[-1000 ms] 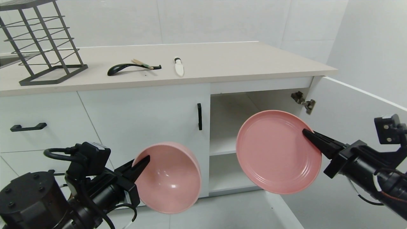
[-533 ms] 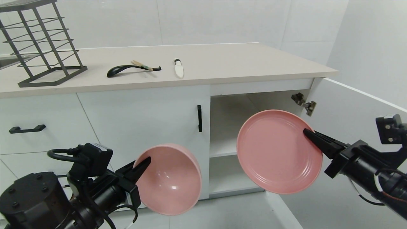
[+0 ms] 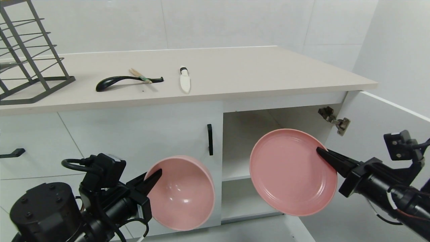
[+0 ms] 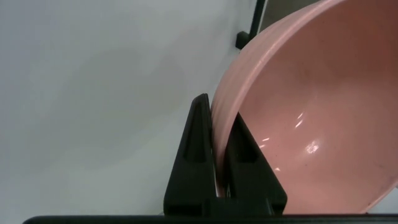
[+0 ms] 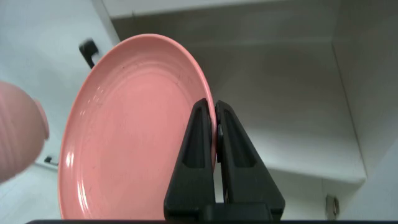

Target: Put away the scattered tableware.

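The left arm (image 3: 100, 205) lies low and to the left of the open cabinet (image 3: 242, 134), in front of its closed door. The left gripper (image 3: 158, 173) is pinched on the rim of the pink bowl (image 3: 183, 196), one finger inside the rim and one outside, holding it on edge. The right arm (image 3: 379, 181) comes in from the cabinet's right side, and the right gripper (image 3: 319, 150) is clamped on the edge of the pink plate (image 3: 289, 171), which stands upright before the cabinet's opening.
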Available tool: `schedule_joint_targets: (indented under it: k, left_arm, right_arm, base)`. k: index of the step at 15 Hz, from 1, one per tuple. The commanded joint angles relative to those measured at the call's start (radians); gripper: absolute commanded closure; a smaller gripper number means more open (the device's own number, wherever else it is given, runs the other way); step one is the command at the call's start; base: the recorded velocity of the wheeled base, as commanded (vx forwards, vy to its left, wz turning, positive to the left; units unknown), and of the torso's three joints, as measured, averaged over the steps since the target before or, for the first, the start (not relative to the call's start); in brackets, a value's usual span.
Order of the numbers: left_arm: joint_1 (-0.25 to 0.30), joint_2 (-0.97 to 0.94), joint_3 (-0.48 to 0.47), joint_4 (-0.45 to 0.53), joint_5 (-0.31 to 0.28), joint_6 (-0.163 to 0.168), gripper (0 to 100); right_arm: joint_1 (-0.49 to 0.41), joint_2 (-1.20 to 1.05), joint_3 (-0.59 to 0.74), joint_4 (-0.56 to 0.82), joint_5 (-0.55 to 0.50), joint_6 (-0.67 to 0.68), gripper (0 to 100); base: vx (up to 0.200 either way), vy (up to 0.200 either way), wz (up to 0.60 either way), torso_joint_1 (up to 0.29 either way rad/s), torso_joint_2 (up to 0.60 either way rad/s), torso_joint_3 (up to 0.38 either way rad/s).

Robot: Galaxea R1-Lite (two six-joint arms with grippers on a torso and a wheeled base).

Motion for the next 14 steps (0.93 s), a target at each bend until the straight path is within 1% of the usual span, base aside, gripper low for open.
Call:
schedule_joint_targets:
  k: [1,4,7,9,10,12,13,14]
  left_arm:
    - [-0.006,-0.001,0.000,0.000,0.000,0.000,100]
    - [-0.011,-0.003,0.000,0.000,0.000,0.000,100]
    - [-0.028,-0.001,0.000,0.000,0.002,0.001,100]
    - [-0.028,-0.001,0.000,0.000,0.000,0.004,100]
    - [-0.028,0.005,0.000,0.000,0.002,0.021,100]
    - [-0.054,-0.007,0.002,0.000,0.005,0.021,100]
    - [-0.065,-0.015,0.002,0.000,0.005,0.021,100]
    - [-0.066,-0.015,0.002,0.000,0.006,0.021,100]
  right_arm:
    - [0.000,0.063,0.027,0.000,0.001,0.000,100]
    - [-0.040,0.158,0.034,0.000,-0.002,0.006,100]
    - [-0.080,0.181,0.033,0.000,-0.002,0.017,100]
    - [-0.080,0.196,0.031,0.000,-0.002,0.015,100]
    - [-0.080,0.235,0.025,0.000,-0.001,0.014,100]
    - [-0.082,0.304,0.010,0.000,-0.001,0.015,100]
    - [-0.082,0.356,-0.036,0.000,-0.001,0.014,100]
    - [-0.082,0.357,-0.039,0.000,-0.001,0.015,100]
  base:
    - [0.000,0.000,0.00,0.000,0.00,0.000]
    - [0.000,0.000,0.00,0.000,0.00,0.000]
    - [0.000,0.000,0.00,0.000,0.00,0.000]
    - [0.000,0.000,0.00,0.000,0.00,0.000]
    - [0.000,0.000,0.00,0.000,0.00,0.000]
    - [0.000,0.000,0.00,0.000,0.00,0.000]
    - [0.200,0.000,0.00,0.002,0.01,-0.002]
    - [0.000,0.000,0.00,0.000,0.00,0.000]
